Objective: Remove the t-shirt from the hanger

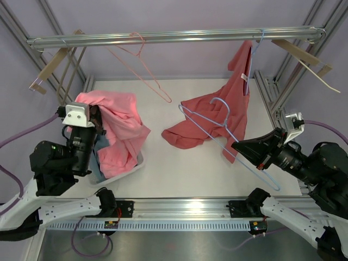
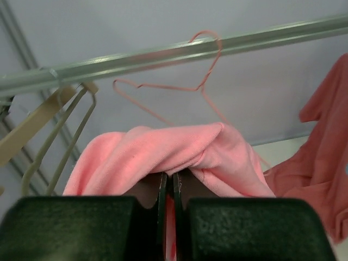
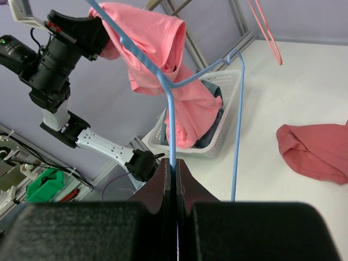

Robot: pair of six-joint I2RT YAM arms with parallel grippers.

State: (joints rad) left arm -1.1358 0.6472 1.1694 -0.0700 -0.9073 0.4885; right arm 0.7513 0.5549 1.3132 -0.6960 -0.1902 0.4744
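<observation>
The pink t-shirt (image 1: 122,130) hangs from the closed jaws of the left gripper (image 2: 169,184) straight down into the basket (image 3: 229,111), while the right gripper (image 3: 174,169), well right of the basket, pinches the bare blue hanger (image 3: 171,125).

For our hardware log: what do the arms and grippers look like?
Both the left arm and right arm have black joint housings on white links, with purple cables. The left gripper and right gripper are black wedges; a white bracket tops the left wrist.

No readable text, labels or numbers anywhere.
</observation>
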